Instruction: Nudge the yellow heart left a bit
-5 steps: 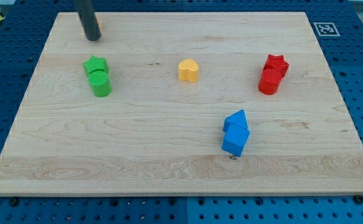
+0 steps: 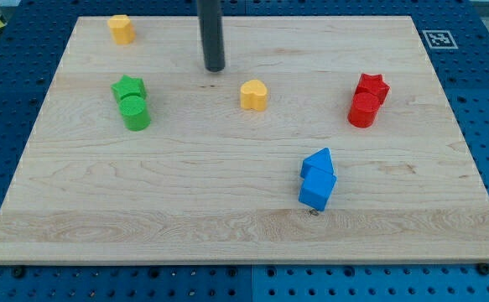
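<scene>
The yellow heart [image 2: 254,95] lies on the wooden board [image 2: 227,193], a little above the middle. My tip [image 2: 215,68] is at the end of the dark rod, up and to the left of the heart, a short gap away and not touching it. A second yellow block [image 2: 121,28], of unclear shape, sits near the board's top left corner.
A green star [image 2: 128,86] and a green cylinder [image 2: 135,113] touch at the left. A red star [image 2: 372,86] and a red cylinder [image 2: 361,110] touch at the right. Two blue blocks [image 2: 317,179] sit together at the lower right.
My tip has moved right from the top left corner to near the yellow heart, uncovering the second yellow block. No block has moved.
</scene>
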Robot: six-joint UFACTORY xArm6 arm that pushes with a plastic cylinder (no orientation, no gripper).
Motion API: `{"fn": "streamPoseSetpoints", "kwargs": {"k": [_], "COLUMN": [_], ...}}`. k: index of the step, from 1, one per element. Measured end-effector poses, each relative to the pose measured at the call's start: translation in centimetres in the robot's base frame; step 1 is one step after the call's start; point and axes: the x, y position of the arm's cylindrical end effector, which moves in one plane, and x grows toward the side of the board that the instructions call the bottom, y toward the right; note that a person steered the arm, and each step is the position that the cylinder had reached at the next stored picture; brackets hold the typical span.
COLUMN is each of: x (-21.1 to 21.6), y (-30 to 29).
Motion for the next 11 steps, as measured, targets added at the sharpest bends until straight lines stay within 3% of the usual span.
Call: {"fn": "streamPoseSetpoints", "kwargs": {"k": [4,9,11], "x": [6.4,8.6,6.2], "y": [9.4,2.6,-2.4]}}
